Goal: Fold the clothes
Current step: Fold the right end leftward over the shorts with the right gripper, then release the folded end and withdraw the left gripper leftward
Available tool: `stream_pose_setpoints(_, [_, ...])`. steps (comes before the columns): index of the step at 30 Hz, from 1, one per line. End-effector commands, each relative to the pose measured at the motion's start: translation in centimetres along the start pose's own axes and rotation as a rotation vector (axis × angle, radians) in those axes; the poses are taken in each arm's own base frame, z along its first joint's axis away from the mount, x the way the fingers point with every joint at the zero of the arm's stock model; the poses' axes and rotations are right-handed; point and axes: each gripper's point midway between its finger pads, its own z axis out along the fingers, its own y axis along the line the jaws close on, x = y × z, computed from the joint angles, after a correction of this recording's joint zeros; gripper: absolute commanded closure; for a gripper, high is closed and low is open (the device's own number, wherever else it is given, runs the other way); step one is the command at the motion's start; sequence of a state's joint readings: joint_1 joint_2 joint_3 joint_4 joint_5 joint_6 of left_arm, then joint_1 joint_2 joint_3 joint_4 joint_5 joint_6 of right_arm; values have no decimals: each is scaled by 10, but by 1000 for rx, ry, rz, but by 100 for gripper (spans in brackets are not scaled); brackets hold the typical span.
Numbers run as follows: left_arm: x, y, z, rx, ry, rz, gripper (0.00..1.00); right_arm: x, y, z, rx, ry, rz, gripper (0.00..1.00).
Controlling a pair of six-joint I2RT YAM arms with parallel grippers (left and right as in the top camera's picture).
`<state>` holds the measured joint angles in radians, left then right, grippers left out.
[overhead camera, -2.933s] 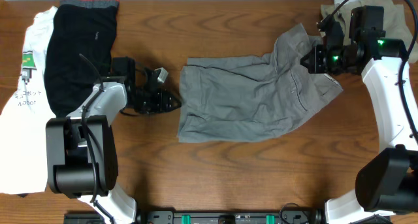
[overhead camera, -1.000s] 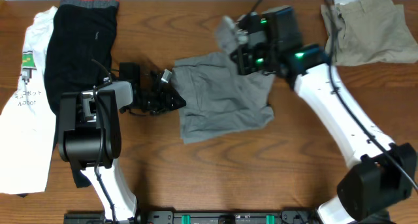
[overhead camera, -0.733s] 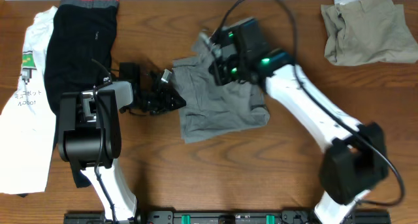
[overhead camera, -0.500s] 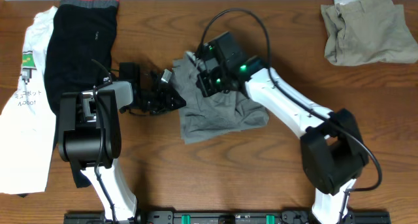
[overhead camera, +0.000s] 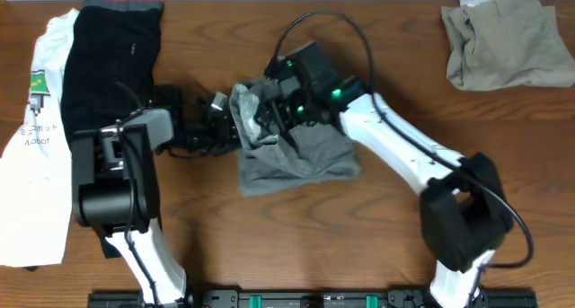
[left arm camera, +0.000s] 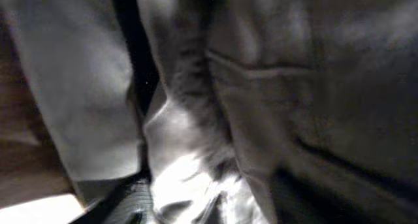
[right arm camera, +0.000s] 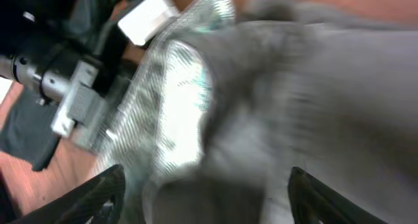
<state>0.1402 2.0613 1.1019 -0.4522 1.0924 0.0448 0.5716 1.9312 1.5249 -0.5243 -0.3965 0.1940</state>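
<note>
Crumpled grey cotton shorts roughly doubled over, edges uneven, bunched directly under the right gripper, fingers spread around the cloth. Left gripper buried in the shorts' edge, grip impossible to tell. Folded khaki garment far beyond right gripper. Black garment and white printed T-shirt behind left gripper, apparently folded. Probably under halfway.

- The right gripper has swung from the table's 2 o'clock corner to just 11 o'clock of centre, close to the left gripper.
- The grey shorts, earlier spread wide, now lie doubled over and much narrower.
- A bunched fold now stands raised at their 10 o'clock corner.
- Their 7 o'clock corner has slid toward 9 o'clock.
</note>
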Motion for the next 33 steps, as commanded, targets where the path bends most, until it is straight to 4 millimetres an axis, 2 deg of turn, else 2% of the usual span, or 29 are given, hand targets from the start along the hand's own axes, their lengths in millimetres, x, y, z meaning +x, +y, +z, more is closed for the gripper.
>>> stream_pose_setpoints(1, [-1, 69, -32, -252, -53, -116, 29, -35, -4, -58, 8, -125, -3, 18])
stream_pose_setpoints(4, [-10, 72, -58, -254, -119, -140, 21, -31, -18, -71, 32, -115, 36, 17])
stream_pose_setpoints(8, [-15, 71, -79, -258, -171, -153, 13, -18, -22, -67, 36, -60, 51, 18])
stream_pose_setpoints(12, [-14, 71, -80, -266, -170, -152, 13, -15, -18, -63, 31, -48, 39, 18])
stream_pose_setpoints(17, [-14, 73, -80, -284, -167, -152, 22, -17, -18, -62, 30, -54, 36, 18])
stream_pose_setpoints(21, [-14, 73, -81, -288, -170, -155, 22, -17, -17, -62, 31, -54, 35, 18])
stream_pose_setpoints(23, [-13, 81, -85, -348, -177, -196, 22, -17, -19, -62, 38, -55, 36, 18])
stream_pose_setpoints(24, [-12, 85, -89, -385, -180, -209, 26, -17, -20, -63, 46, -57, 36, 18])
stream_pose_setpoints(26, [-12, 86, -95, -424, -187, -202, 55, -17, -21, -63, 53, -58, 36, 18])
stream_pose_setpoints(27, [-12, 85, -97, -435, -192, -197, 65, -18, -21, -63, 53, -59, 35, 18])
stream_pose_setpoints(30, [-17, 76, -104, -443, -217, -171, 75, -19, -23, -63, 62, -63, 34, 18])
stream_pose_setpoints(33, [-21, 69, -113, -472, -243, -145, 80, -20, -23, -63, 62, -67, 33, 18])
